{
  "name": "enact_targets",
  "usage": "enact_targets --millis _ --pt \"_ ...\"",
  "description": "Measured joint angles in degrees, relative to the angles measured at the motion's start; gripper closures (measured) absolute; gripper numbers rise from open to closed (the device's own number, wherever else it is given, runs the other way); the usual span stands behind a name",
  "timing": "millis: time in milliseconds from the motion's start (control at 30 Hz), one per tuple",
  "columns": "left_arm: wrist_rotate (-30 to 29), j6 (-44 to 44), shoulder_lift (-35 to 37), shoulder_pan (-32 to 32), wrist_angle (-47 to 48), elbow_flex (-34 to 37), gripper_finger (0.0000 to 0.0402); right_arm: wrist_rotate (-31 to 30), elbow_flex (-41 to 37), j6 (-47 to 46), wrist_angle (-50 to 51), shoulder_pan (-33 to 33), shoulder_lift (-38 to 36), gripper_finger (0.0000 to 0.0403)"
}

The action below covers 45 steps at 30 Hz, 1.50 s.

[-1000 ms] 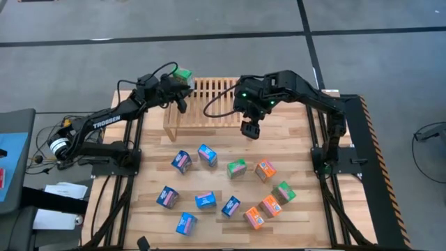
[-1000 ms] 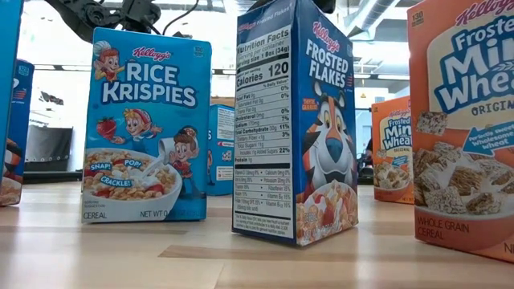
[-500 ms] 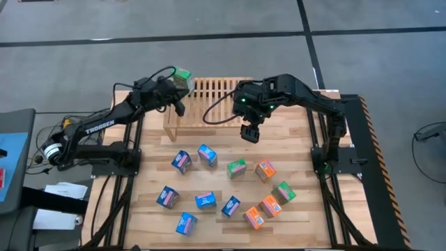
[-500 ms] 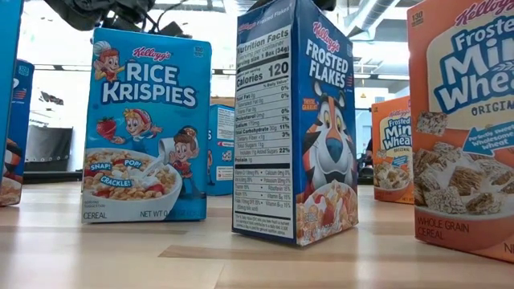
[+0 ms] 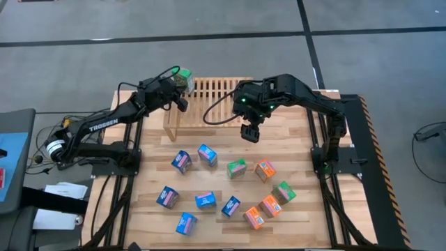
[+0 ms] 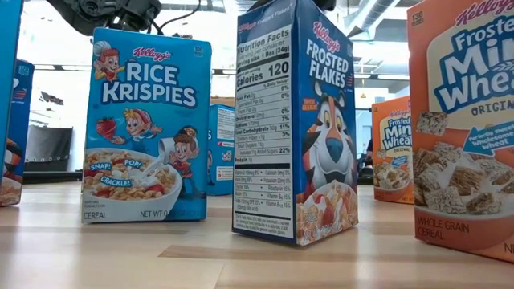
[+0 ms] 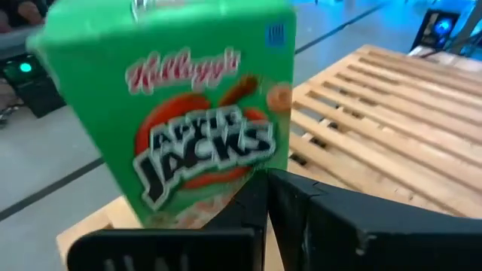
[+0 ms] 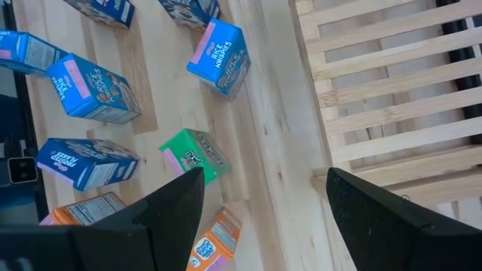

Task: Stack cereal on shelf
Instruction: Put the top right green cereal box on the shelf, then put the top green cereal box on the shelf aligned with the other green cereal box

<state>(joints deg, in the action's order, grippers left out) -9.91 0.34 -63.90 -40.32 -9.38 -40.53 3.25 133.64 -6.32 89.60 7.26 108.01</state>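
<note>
The shelf [image 5: 216, 104] is a light-wood slatted rack at the table's far middle. A green Apple Jacks cereal box [image 5: 183, 77] stands at its far left corner, filling the left wrist view [image 7: 188, 113]. My left gripper [image 7: 267, 199] is shut, its tips right in front of the box's lower face. My right gripper [image 5: 249, 132] hangs open above the table just in front of the shelf, holding nothing [image 8: 263, 218]. Several blue, green and orange cereal boxes stand or lie on the near half of the table, among them a green one [image 5: 237, 168]. My left gripper's shut fingertips [image 7: 260, 188] stand level against the lower front face [image 7: 226, 199] of the green box, coming from the table's left. I cannot tell whether they touch it. The box stands a little tilted at the shelf's corner.
Most of the shelf's slats [image 8: 392, 98] are bare. Loose boxes crowd the near half: blue ones [image 5: 181, 162] [image 5: 207, 154], orange ones [image 5: 265, 169] [image 5: 254, 217]. The low view shows Rice Krispies [image 6: 144, 128], Frosted Flakes [image 6: 297, 120] and Mini-Wheats [image 6: 466, 120] boxes upright.
My left gripper has turned a little at the shelf's far left corner and stayed beside the green box.
</note>
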Motion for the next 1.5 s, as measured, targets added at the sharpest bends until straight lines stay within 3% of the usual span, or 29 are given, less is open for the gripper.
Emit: enact_targets --millis 300,533,1333,1500 --pt "1.62 -3.13 -3.8 1.88 -2.65 0.0 0.0401 -0.33 0.0 0.86 -0.02 -0.02 0.0 0.0101" --pt "-1.31 -2.47 -5.5 2.47 -6.34 0.0 0.0401 -0.33 0.0 0.76 -0.04 -0.1 0.0 0.0101" --pt "-2.77 -2.58 -6.62 2.56 -11.85 0.02 0.0401 -0.35 0.0 -2.57 -0.49 -1.36 0.0 0.0101" --pt "4.6 -5.57 -5.65 3.23 -9.1 0.02 0.0401 -0.35 0.0 -4.29 -0.11 -2.12 0.0 0.0101"
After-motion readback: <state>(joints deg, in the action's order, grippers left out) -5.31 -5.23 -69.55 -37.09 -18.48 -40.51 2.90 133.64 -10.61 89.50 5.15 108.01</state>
